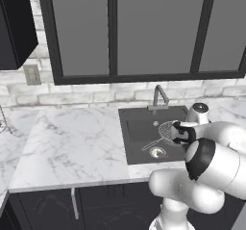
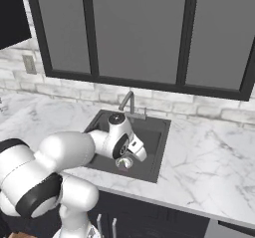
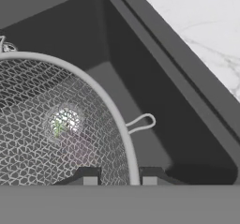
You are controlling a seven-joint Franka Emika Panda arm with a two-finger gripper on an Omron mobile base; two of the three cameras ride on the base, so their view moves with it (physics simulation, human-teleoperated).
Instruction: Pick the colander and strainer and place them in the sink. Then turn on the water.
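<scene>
Strainer [image 3: 56,124] hangs clamped by its rim between the pincer's [image 3: 119,177] tips, low over the sink [image 3: 187,96]; handle trailing ahead, seemingly poised for dropping in the basin.

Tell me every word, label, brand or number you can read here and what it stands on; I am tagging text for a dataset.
None: no readable text.
The strainer, sink, faucet, marble counter, window and wall outlet are all unmarked.
</scene>
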